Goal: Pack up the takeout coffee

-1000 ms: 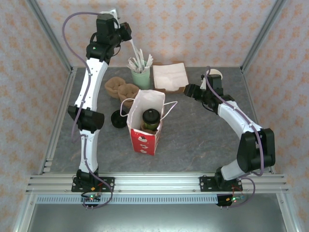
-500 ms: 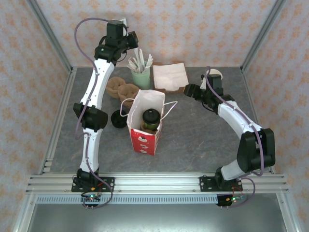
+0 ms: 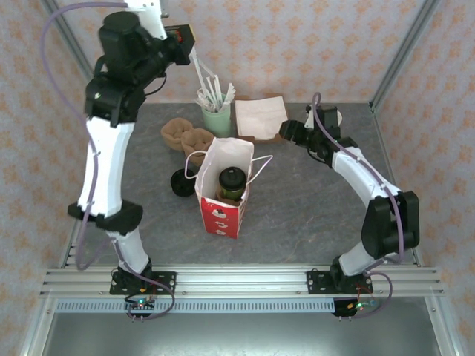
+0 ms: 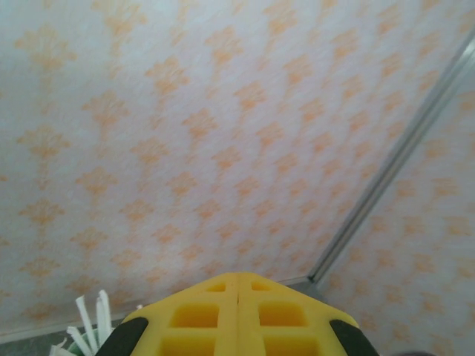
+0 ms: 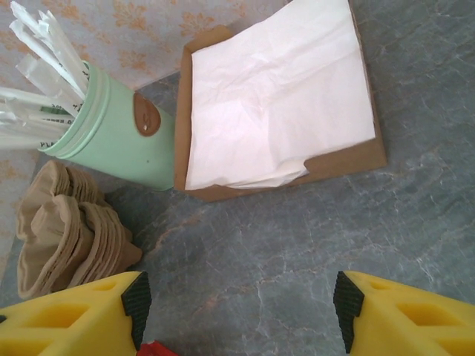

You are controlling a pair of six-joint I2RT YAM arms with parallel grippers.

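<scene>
Gray surface (image 3: 312,208) holds the bag (image 3: 221,211), coffee cup (image 3: 231,182) inside. The left tool (image 4: 237,282) is closed, the right tool (image 5: 239,300) open. A bump could tip the bag.

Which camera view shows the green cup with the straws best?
The right wrist view: the green cup is close and sharp. The top view shows it small; the left wrist view catches its straw tips.

Top camera high above the near edge, looking down on the whole table (image 3: 297,215), left wrist camera up high facing the far wall (image 4: 185,148), right wrist camera close over the far table, sharing green cup (image 5: 111,126) and napkins (image 5: 274,96) with top view
</scene>
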